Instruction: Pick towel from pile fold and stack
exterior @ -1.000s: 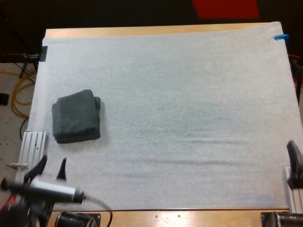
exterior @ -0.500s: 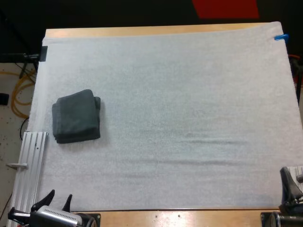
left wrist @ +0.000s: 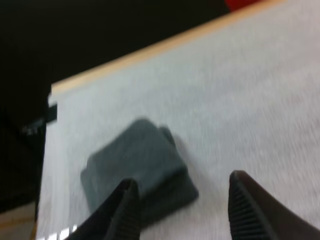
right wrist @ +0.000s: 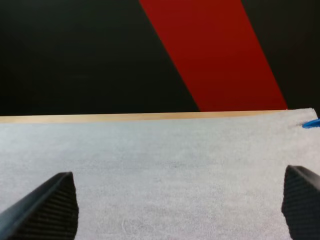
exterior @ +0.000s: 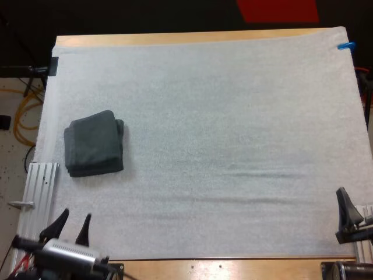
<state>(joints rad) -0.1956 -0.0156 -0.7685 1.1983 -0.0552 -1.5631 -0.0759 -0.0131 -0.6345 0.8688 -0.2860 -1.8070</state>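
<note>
A dark grey-green folded towel stack (exterior: 93, 143) lies on the left part of the white mat (exterior: 221, 116). My left gripper (exterior: 73, 224) hovers at the table's near left corner, well short of the stack, with its fingers apart and nothing between them. In the left wrist view the towel stack (left wrist: 135, 160) sits ahead of the left gripper (left wrist: 183, 179), just beyond the spread fingertips. My right gripper (exterior: 352, 214) is at the near right edge of the mat. Its fingers (right wrist: 55, 202) stand wide apart over bare mat.
A metal rail (exterior: 39, 192) runs along the mat's near left side. Another rail (exterior: 365, 236) sits at the near right corner. The mat's wooden far edge (right wrist: 125, 118) borders dark space.
My left gripper pulled back from beside the rail to the table's near edge. My right gripper dipped toward the near corner, then came partway back along the right edge. The towel stack stayed put.
</note>
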